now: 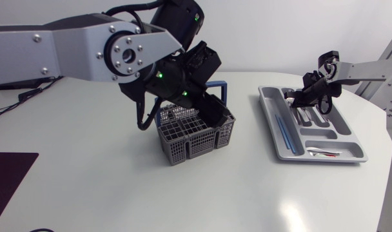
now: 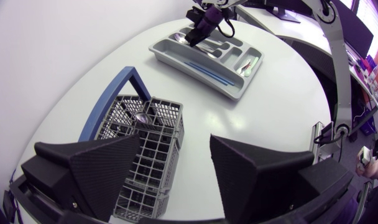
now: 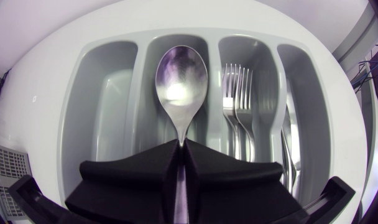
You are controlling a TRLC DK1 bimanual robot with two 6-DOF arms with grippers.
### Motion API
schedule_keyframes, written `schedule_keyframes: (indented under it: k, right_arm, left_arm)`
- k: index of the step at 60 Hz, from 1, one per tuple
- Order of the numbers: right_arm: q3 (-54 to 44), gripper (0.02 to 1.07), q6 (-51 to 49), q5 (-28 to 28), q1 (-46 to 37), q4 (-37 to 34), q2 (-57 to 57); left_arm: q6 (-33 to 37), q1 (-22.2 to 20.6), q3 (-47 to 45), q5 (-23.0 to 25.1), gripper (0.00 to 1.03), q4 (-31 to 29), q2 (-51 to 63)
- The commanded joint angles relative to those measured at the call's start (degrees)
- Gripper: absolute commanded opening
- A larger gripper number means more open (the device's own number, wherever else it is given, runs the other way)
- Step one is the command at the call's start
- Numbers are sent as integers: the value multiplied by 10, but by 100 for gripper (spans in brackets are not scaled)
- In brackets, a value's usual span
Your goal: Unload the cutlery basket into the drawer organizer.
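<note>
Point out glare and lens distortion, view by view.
Head view: a soft bright patch on the bare table. Right wrist view: strong glare on the bowl of the spoon held in the right tool. Left wrist view: the table's edge bows, fisheye bending.

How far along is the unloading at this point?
Done: forks and a blue stick lie in the organizer. In hand: the right gripper is shut on a spoon, held over the slot beside the forks. Left: the basket holds at least one utensil, with the left gripper open above it.
</note>
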Motion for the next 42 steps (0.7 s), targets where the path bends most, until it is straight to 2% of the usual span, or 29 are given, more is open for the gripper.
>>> schedule_keyframes:
  k: [1,3,6,17,22,26,42]
  right_arm:
    - [12,8,9,-1,0,-7,19]
    - [12,9,9,-3,0,-8,20]
    - [11,16,9,-3,0,-8,20]
    - [-6,55,4,-17,0,-9,8]
    - [-25,67,2,-23,-1,-7,-9]
    - [-45,72,2,-28,-1,-3,-28]
    - [-161,75,-3,-47,-1,36,-127]
  left_arm:
    - [-14,4,-16,-4,98,8,-6]
    - [-16,4,-16,-4,98,9,-4]
    - [-18,4,-18,-4,98,14,-3]
    - [-41,13,-29,-3,98,43,9]
    - [-58,22,-36,-3,98,59,16]
    - [-74,29,-36,-2,98,66,24]
    - [-156,47,-28,44,99,82,74]
